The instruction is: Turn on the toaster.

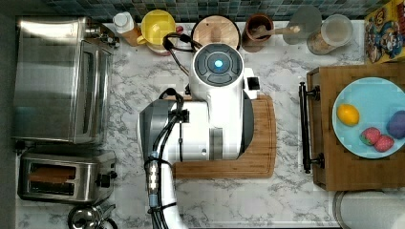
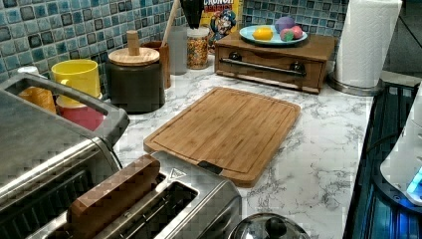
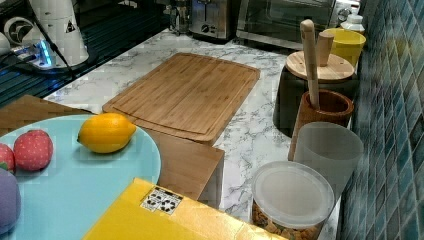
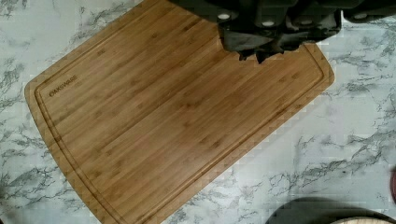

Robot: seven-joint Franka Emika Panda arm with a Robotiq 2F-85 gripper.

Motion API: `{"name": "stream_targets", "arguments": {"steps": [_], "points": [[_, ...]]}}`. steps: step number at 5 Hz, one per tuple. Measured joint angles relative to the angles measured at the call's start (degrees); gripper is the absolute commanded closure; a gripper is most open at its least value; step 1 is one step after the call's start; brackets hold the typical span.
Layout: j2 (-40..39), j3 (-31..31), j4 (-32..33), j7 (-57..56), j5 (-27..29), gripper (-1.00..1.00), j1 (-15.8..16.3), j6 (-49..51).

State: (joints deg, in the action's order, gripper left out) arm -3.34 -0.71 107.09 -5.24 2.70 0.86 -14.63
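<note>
Step in hand: approach, not yet begun in earnest. Arm (image 1: 217,109) poised above cutting board (image 1: 260,143) at mid-table, well apart from toaster (image 1: 64,176). Claw (image 4: 275,39) seen from the wrist view as a dark mass over one corner of the board; opening cannot be told, nothing visibly held. Toaster located at the table corner in the top view's lower left, directly beside toaster oven (image 1: 59,78) and next to a steel kettle lid (image 1: 88,217) at the table edge. One slot occupied by a brown slice (image 2: 114,194), raised above the top face in the left view, so lever judged still up and toaster still off. Black lever and knob (image 1: 106,179) set on the toaster's short side facing mid-table. Next move, as judged: travel across bare marble toward that short side, descend beside the lever, place a fingertip on top of it, press straight down to latch. Care required: narrow clearance between lever, kettle lid and toaster oven handle; light body likely to slide or tip under an off-axis push.
</note>
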Motion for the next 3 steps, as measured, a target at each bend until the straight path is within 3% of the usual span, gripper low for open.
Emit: {"name": "stream_targets", "arguments": {"steps": [3], "points": [[-0.4, -0.5, 1.5, -4.3, 0.0, 1.00, 0.4, -1.2]]}}
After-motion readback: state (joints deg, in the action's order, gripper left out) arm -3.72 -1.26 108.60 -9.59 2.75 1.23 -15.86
